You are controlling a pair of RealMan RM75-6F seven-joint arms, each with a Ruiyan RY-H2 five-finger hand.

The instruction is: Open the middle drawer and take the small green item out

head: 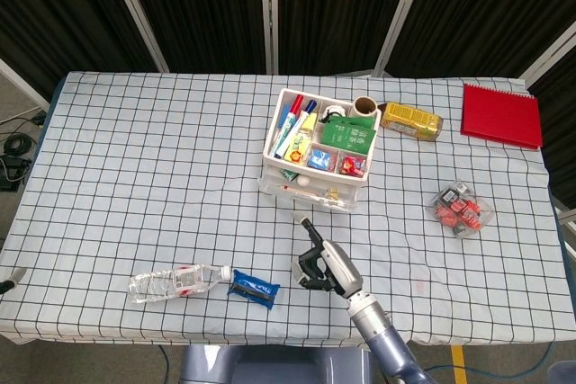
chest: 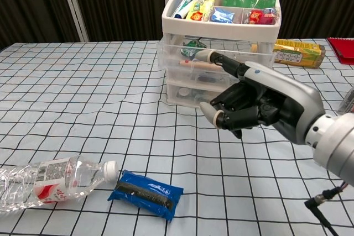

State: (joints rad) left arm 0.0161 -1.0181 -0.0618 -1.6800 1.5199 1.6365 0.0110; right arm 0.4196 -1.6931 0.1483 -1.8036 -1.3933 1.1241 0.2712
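Observation:
The white drawer unit (head: pixel 315 146) (chest: pixel 218 23) stands mid-table, its top tray full of markers and packets. Its top clear drawer is pulled out. A small green item (chest: pixel 192 43) shows through the clear plastic just under the top tray. My right hand (head: pixel 321 267) (chest: pixel 260 103) hovers in front of the unit, palm sideways, fingers curled in and empty, with one finger (chest: pixel 221 60) stretched toward the drawer fronts. In the head view that fingertip stops short of the unit. My left hand is out of sight.
A crushed water bottle (head: pixel 175 282) (chest: pixel 50 183) and a blue snack packet (head: pixel 253 289) (chest: pixel 145 193) lie front left. A yellow box (head: pixel 411 120), a red notebook (head: pixel 501 115) and a clear tub of red items (head: pixel 460 208) sit to the right.

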